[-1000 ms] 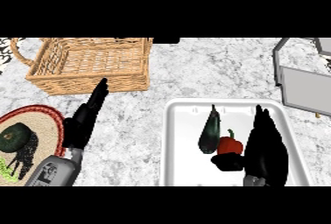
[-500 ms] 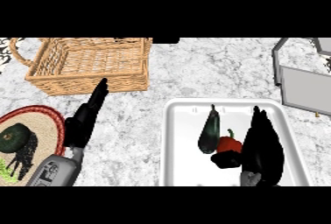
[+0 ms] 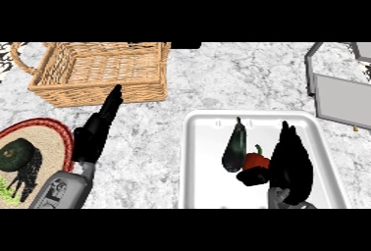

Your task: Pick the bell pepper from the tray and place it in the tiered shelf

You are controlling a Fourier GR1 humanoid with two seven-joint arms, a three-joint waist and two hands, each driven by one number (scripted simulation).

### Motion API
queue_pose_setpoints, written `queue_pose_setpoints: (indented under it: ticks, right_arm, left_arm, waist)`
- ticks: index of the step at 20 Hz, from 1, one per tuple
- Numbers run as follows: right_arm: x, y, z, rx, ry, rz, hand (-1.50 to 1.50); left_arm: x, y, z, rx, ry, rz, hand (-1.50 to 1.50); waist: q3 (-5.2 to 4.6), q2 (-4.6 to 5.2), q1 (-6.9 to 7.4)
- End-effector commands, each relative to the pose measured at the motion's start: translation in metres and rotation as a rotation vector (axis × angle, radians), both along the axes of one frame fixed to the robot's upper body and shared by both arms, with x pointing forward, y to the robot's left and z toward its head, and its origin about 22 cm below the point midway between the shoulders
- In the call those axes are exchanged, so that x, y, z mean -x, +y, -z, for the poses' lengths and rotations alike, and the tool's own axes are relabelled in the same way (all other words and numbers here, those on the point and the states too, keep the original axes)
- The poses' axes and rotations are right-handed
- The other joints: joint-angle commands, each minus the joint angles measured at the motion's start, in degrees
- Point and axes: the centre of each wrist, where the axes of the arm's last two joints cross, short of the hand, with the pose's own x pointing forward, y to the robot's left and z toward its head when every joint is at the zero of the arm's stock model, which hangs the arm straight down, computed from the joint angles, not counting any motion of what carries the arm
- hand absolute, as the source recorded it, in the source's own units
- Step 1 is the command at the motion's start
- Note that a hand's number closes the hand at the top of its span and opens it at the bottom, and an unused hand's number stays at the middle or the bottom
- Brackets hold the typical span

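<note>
Right hand (image 3: 290,159) closes thumb and fingers around the red bell pepper (image 3: 255,162) lying in the white tray (image 3: 203,162) beside a dark eggplant (image 3: 234,147), with lifting and the tiered shelf (image 3: 340,95) placement ahead.

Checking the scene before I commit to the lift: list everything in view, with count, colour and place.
tray: one, white, lower right of the counter
bell pepper: one, red, in the tray, beside the right hand
eggplant: one, dark, in the tray, left of the pepper
wicker basket: one, tan, upper left
plate: one, red-rimmed, left edge, with dark green food on it
tiered shelf: one, grey, upper right, partly cut off
left hand: black, fingers straight, below the basket
right hand: black, over the tray, thumb at the pepper
</note>
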Motion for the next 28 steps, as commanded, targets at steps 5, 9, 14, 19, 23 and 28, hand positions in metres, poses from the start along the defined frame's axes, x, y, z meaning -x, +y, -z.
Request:
queue_pose_setpoints:
  ticks: [5,9,14,19,23,28]
  right_arm:
    - [0.003,0.022,0.017,-0.049,0.086,0.132,-1.50]
    - [0.002,0.025,0.023,-0.029,0.137,0.103,1.50]
    - [-0.009,0.025,0.018,0.047,0.158,0.045,1.50]
    - [-0.004,0.025,0.032,0.088,0.106,0.050,1.50]
    - [-0.013,0.001,0.001,0.028,0.027,-0.104,1.50]
    - [-0.023,0.000,-0.006,0.007,-0.016,-0.408,1.50]
  left_arm:
    - [-0.003,-0.002,0.005,0.016,0.012,0.005,0.00]
    - [0.008,-0.004,0.018,0.014,0.018,0.002,0.00]
    - [0.007,0.001,0.004,0.010,0.019,0.011,0.00]
    - [0.000,-0.002,-0.004,-0.004,0.003,0.002,0.00]
    - [-0.002,0.020,0.006,0.006,-0.010,-0.006,0.00]
    - [0.006,0.003,0.003,0.004,-0.002,-0.001,0.00]
  waist:
    - [0.00,0.03,-0.02]
    - [-0.01,0.02,0.11]
    - [0.00,-0.02,0.11]
    - [0.01,0.00,-0.02]
    - [0.00,0.00,-0.20]
    - [0.01,-0.03,-0.04]
